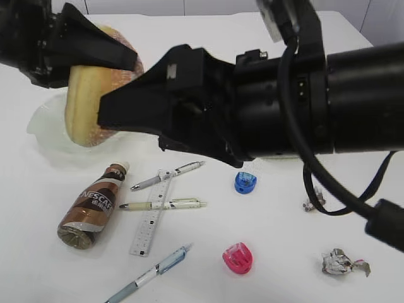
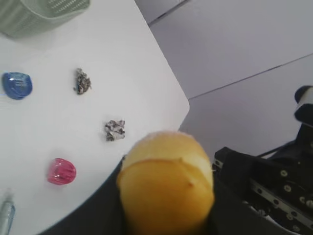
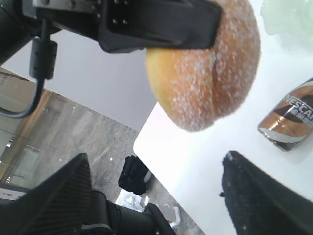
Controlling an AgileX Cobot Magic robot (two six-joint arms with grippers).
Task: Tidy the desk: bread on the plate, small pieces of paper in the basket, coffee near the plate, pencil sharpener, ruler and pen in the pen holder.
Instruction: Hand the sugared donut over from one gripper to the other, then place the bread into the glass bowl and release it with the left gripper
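Note:
My left gripper (image 1: 101, 72) is shut on the bread (image 1: 85, 110), a yellow sugar-dusted bun, held above the glass plate (image 1: 44, 126) at the far left. In the left wrist view the bread (image 2: 166, 181) fills the space between the dark jaws. My right gripper (image 1: 120, 110) stands open right next to the bread, with nothing between its fingers (image 3: 54, 196). Lying on the table are the coffee bottle (image 1: 91, 205), the ruler (image 1: 151, 218), three pens (image 1: 163, 204), a blue sharpener (image 1: 245, 182), a pink sharpener (image 1: 237, 258) and paper scraps (image 1: 343, 262). The pen holder is out of view.
A green basket (image 2: 39, 12) stands at the table's far side in the left wrist view. The right arm's bulk hangs over the table's middle and back. The table's corner (image 2: 183, 103) lies near the paper scraps (image 2: 115, 130).

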